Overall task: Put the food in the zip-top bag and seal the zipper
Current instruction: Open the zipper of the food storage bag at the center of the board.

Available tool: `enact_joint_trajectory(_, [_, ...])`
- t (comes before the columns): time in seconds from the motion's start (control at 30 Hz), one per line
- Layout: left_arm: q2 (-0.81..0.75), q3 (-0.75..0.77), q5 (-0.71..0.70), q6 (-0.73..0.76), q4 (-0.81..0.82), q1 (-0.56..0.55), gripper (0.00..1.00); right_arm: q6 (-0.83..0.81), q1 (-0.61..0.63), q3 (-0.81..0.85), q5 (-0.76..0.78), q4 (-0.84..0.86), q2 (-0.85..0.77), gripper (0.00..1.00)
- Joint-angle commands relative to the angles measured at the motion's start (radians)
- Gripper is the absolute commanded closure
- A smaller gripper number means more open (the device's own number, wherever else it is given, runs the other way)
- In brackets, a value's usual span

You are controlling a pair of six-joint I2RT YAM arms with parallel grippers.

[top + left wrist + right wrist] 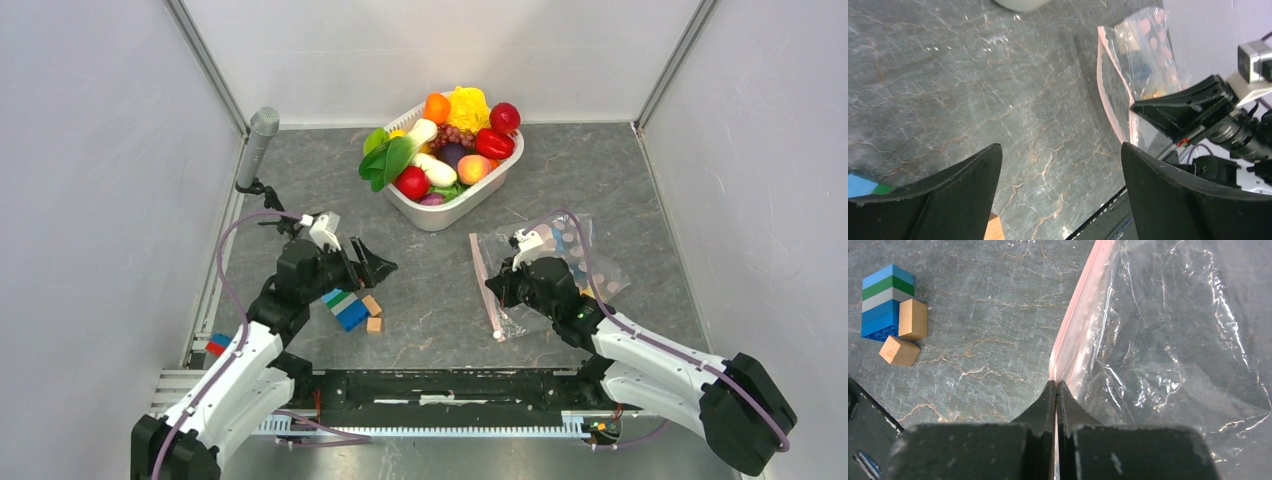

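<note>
The food [450,150], glossy toy fruits and vegetables, is heaped in a white basket [470,205] at the back of the table. The zip-top bag [570,260] lies crinkled on the right, with its pink zipper [484,285] along the left edge. My right gripper [500,290] is shut on that zipper [1080,305] near its middle; the jaws [1056,384] pinch the strip, and the clear bag [1173,340] spreads to the right. My left gripper [375,262] hovers open over bare table left of the bag, with nothing between its fingers [1060,147]. The bag [1138,55] also shows in the left wrist view.
Building blocks [348,308] lie under the left arm, seen also in the right wrist view as a blue-green stack [888,305] with two tan cubes. A microphone [258,145] stands at the back left. More blocks [217,344] sit at the left edge.
</note>
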Motion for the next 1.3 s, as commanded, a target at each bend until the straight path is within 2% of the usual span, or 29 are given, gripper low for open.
enact_joint_trajectory(0.0, [0.0,-0.069,-0.052,-0.02,0.116,-0.084,0.06,0.016,0.003,0.003,-0.003,0.036,-0.002,1.0])
enact_joint_trajectory(0.27, [-0.037,-0.178,-0.127,-0.077,0.219,-0.223,0.07,0.033,0.002,-0.001,-0.007,0.031,-0.024,1.0])
enact_joint_trajectory(0.43, [0.033,-0.216,-0.207,-0.107,0.338,-0.34,0.09,0.046,0.002,-0.004,-0.008,0.03,-0.035,1.0])
enact_joint_trajectory(0.7, [0.309,-0.193,-0.288,-0.136,0.611,-0.488,0.1,0.071,0.003,-0.013,-0.015,0.025,-0.087,1.0])
enact_joint_trajectory(1.0, [0.686,-0.107,-0.243,-0.186,1.044,-0.536,0.14,0.092,0.003,-0.001,-0.075,-0.016,-0.154,1.0])
enact_joint_trajectory(1.17, [0.85,-0.033,-0.21,-0.227,1.193,-0.55,0.19,0.105,0.003,0.0,-0.094,-0.016,-0.18,1.0])
enact_joint_trajectory(1.27, [0.893,0.019,-0.195,-0.207,1.169,-0.55,0.2,0.105,0.003,0.01,-0.104,-0.023,-0.183,1.0])
